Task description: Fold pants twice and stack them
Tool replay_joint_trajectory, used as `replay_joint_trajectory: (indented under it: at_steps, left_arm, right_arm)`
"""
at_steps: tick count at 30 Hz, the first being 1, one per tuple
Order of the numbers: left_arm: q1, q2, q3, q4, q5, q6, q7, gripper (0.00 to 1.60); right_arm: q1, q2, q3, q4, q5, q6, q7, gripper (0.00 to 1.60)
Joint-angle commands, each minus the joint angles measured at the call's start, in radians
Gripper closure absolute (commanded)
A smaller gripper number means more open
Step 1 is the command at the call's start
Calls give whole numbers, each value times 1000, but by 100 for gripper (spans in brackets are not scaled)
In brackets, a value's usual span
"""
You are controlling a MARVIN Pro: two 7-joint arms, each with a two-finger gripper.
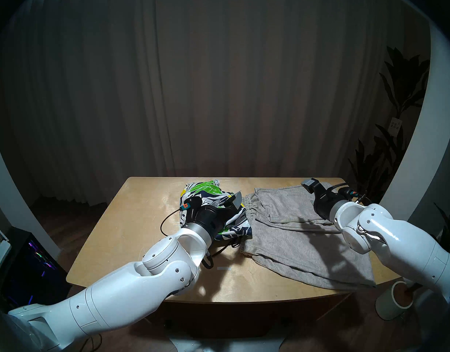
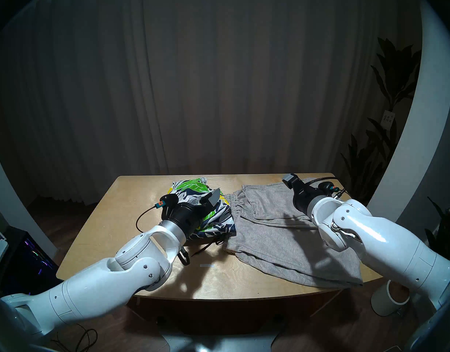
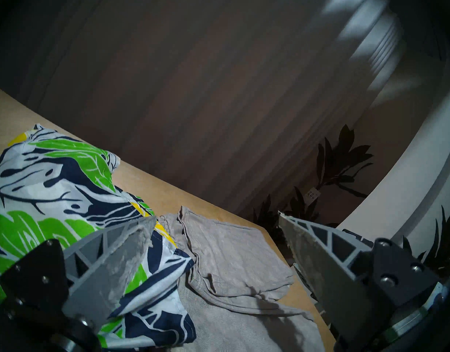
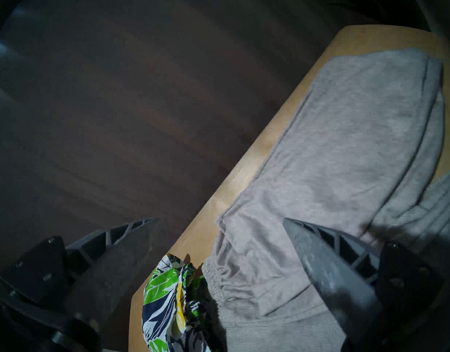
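Dim room; bright overhead light confined to the table [image 1: 122, 232]. Hard arm shadows across the grey shorts [image 1: 295, 232] and the table's near edge. Glare on the white arm shells. Curtain [image 1: 219, 89] dim grey-brown. Fisheye bending and dark vignette at all rims. Wrist views underexposed, backgrounds streaked with motion blur.

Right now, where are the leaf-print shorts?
In the head view, the leaf-print shorts lie bunched at the table's far centre, under the left pincer, their right edge touching the grey shorts' waistband.
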Motion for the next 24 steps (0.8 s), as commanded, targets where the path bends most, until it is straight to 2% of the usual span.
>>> replay_joint_trajectory:
  at_steps: [1, 12, 24]
  left_arm:
    - [-1, -24, -6, -33, -45, 3, -13, 0]
    - [10, -24, 1, -33, -129, 30, -23, 0]
    - [14, -10, 1, -27, -216, 97, -48, 0]
  right_arm:
    - [-53, 101, 60, 4, 76, -23, 1, 0]
    - [-123, 173, 78, -41, 191, -16, -3, 0]
    - [-162, 255, 101, -82, 283, -5, 24, 0]
